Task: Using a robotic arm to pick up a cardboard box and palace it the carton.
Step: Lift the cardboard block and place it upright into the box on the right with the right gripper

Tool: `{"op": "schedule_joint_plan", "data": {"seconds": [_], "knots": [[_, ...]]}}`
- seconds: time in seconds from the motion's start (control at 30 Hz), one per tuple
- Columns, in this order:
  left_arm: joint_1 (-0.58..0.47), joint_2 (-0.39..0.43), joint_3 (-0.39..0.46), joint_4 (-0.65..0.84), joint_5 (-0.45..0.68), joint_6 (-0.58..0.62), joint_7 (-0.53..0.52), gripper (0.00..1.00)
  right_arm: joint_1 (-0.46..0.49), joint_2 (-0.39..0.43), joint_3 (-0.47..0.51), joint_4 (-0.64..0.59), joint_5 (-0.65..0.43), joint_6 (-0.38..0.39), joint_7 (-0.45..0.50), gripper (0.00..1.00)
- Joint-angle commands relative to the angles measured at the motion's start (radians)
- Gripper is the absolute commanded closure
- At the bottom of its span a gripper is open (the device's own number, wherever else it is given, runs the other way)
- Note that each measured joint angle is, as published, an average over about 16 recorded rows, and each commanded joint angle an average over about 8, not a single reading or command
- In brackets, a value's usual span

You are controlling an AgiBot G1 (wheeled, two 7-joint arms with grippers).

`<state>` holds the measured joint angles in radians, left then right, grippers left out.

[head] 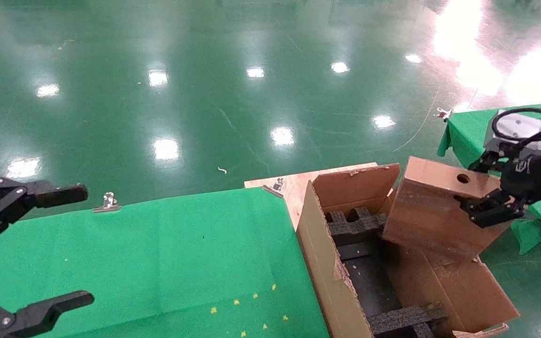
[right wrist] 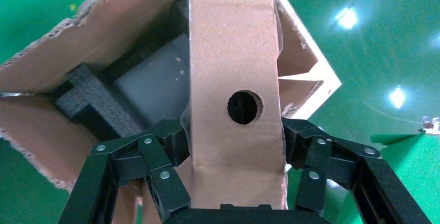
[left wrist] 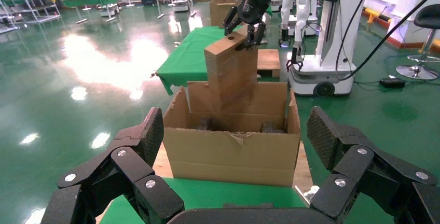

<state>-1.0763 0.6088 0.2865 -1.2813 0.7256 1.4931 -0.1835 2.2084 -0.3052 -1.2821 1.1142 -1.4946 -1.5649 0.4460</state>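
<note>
My right gripper (head: 479, 188) is shut on the cardboard box (head: 435, 211), a flat brown box with a round hole in its narrow top edge. It holds the box on edge, tilted, over the far right part of the open carton (head: 327, 263), its lower end dipping inside. The right wrist view shows the black fingers (right wrist: 171, 146) pressed on both broad faces of the box (right wrist: 233, 53), with black foam inserts (right wrist: 98, 105) in the carton below. My left gripper (head: 64, 244) is open and empty above the green table at the left. The left wrist view shows the carton (left wrist: 233, 151) and the held box (left wrist: 231, 68).
The carton stands on a wooden board (head: 294, 185) at the right end of the green cloth table (head: 158, 253). Metal clips (head: 107, 202) hold the cloth. A second green table (head: 467, 129) stands at the far right. Glossy green floor lies beyond. Other robots (left wrist: 321, 27) stand behind.
</note>
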Motion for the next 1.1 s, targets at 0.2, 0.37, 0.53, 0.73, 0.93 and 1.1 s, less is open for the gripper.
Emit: {"op": "schedule_joint_plan", "data": {"seconds": [0.2,0.37,0.53,0.73,0.93,1.1], "knots": [[0.0,0.0,0.0,0.0,0.0,0.0,0.0,0.0,0.0,0.005,-0.008,0.004,-0.009,0.011,0.019,1.0],[0.0,0.0,0.0,0.001,0.0,0.0,0.0,0.0,-0.034,0.009,-0.013,-0.015,0.013,0.073,0.115,1.0],[0.0,0.0,0.001,0.001,-0.001,0.0,0.001,0.0,-0.105,0.038,-0.031,0.009,0.041,0.193,0.345,1.0],[-0.001,0.0,0.001,0.001,-0.001,0.0,0.001,0.0,-0.186,0.099,-0.073,0.134,-0.006,0.334,0.664,1.0],[-0.001,0.0,0.001,0.001,-0.001,0.0,0.001,0.0,-0.239,0.128,-0.112,0.23,-0.089,0.417,0.932,1.0],[0.0,0.0,0.001,0.001,-0.001,0.0,0.001,0.0,-0.254,0.122,-0.124,0.248,-0.1,0.434,0.996,1.0]]}}
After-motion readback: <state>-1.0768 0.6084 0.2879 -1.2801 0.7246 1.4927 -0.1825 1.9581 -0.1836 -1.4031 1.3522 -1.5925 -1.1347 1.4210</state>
